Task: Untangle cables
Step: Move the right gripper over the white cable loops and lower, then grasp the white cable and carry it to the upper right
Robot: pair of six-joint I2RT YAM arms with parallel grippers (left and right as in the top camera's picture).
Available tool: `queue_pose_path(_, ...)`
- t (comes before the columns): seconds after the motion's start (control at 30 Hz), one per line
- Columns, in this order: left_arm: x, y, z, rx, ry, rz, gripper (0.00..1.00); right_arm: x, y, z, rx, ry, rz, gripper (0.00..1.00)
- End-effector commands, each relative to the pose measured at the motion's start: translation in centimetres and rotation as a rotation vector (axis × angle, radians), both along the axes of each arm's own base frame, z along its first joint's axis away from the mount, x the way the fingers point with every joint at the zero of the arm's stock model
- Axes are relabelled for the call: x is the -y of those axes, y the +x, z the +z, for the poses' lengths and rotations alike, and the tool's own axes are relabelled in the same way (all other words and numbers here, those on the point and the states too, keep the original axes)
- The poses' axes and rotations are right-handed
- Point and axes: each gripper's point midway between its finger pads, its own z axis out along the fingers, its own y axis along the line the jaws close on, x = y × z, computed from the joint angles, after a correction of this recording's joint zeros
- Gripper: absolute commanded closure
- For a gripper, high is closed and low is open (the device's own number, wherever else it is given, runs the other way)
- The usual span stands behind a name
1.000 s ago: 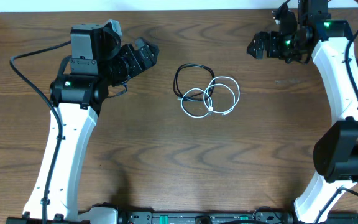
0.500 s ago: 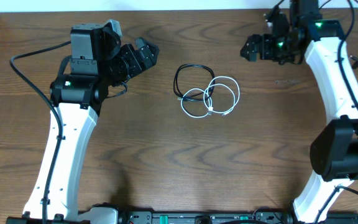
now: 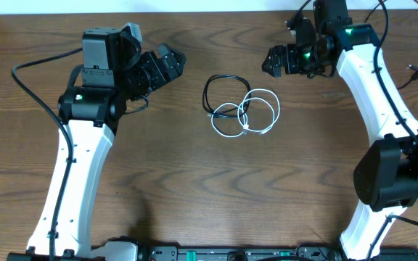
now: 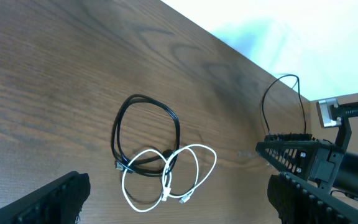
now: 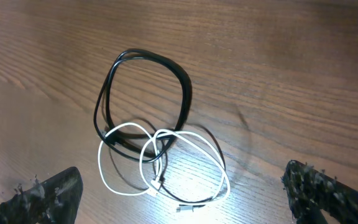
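Both cables sit mid-table, between the 2 arms, nothing touching them. Black cable is 1 coil on the far-left side of the pile; white cable is 2 overlapping loops on the near-right side. They cross where the black coil's lower right edge runs through the white loops, and the right wrist view shows the strands interlaced at that spot. A small white plug end lies at the outer edge of the white loops. Left gripper hangs above the table to the left of the pile, well apart from it, fingers spread wide and holding nothing. Right gripper hangs to the upper right of the pile, near it but not touching, fingers also spread wide and holding nothing. Both wrist cams look at the pile between their own fingertips.
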Motion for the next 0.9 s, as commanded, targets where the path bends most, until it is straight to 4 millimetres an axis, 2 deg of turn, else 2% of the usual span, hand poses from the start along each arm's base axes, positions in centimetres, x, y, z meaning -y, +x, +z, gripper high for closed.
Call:
queue_pose_path(0.0,-0.2,0.3,0.2,0.012,0.012,0.003,0.04,-0.2,0.0,-0.2,0.001,0.002,0.015,0.01)
queue_pose_path(0.17,-0.2,0.3,0.2,0.012,0.012,0.003,0.04,-0.7,-0.7,-0.3,-0.025,0.014,0.030,0.01)
queue_pose_path(0.63,-0.2,0.3,0.2,0.012,0.012,0.003,0.04,-1.5,-0.8,-0.6,-0.002,-0.001,0.077,0.01)
queue_pose_path(0.77,-0.2,0.3,0.2,0.012,0.012,0.003,0.04,-2.3,-1.5,-2.0,0.002,-0.019,0.141,0.02)
queue_pose_path(0.87,0.2,0.0,0.2,0.000,-0.006,-0.017,0.04,-2.1,-2.5,-5.7,0.000,-0.073,0.251,0.07)
